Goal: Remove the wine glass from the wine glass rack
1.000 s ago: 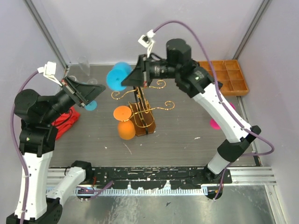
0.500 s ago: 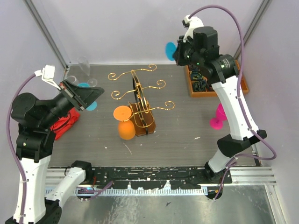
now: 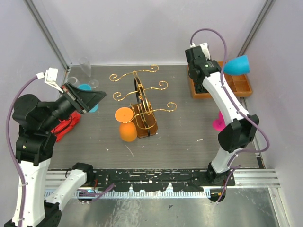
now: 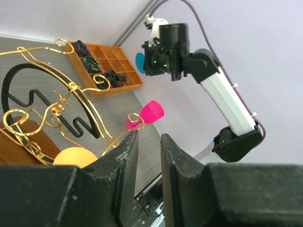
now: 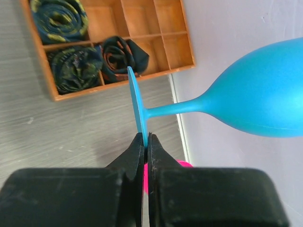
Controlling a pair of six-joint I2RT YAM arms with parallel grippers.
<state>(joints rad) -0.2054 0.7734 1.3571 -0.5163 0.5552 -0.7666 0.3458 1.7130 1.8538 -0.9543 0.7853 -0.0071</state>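
Mid-frame in the top view, on the grey worktop [image 3: 189, 137]: gold wine glass rack [image 3: 142, 101], with an orange glass [image 3: 128, 131] at its lower left. Upper right, above the wooden compartment tray [image 3: 246, 87]: blue wine glass [image 3: 236, 65], held well clear of the rack. Right gripper [image 5: 145, 139]: jaws clamped on the foot's rim, so the bowl juts sideways. Left gripper [image 4: 148, 137]: idle at left, jaws slightly parted, holding nothing.

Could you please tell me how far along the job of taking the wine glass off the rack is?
Done: the blue glass is off the rack and well to its right. In hand: the right gripper is shut on the glass's foot, with the glass lying sideways in the air. Left: setting it down. An orange glass is still at the rack.
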